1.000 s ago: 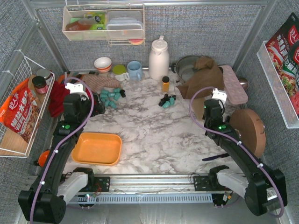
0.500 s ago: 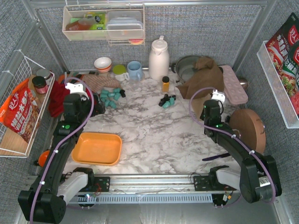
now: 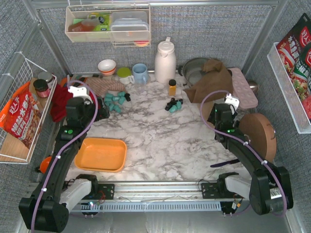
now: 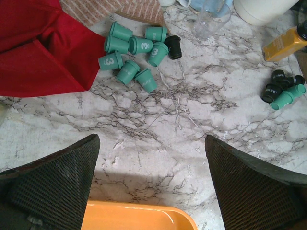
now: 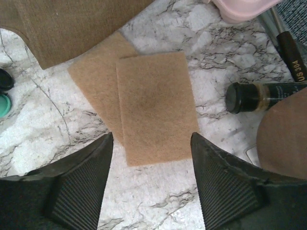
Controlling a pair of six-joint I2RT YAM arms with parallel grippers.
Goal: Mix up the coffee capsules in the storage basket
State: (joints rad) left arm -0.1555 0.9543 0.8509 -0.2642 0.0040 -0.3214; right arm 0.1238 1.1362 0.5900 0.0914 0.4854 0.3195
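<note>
Capsules (image 4: 136, 52) lie loose on the marble (image 3: 160, 141): a teal heap at 11 o'clock, a few more at 12. The storage basket (image 3: 99, 167) sits at 8, holding none. They look light, stiff and roll-prone, so pinch one across its wall. The left gripper (image 4: 149, 143) and right gripper (image 5: 151, 143) have their jaws apart, empty.

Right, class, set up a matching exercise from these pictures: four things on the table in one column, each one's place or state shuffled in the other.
1 storage basket
2 teal coffee capsules
3 amber bottle
4 tan pads

A beside the red cloth
B next to the white jug
C empty
D ahead of the right fingers

Pairs: 1-C, 2-A, 3-B, 4-D.
</note>
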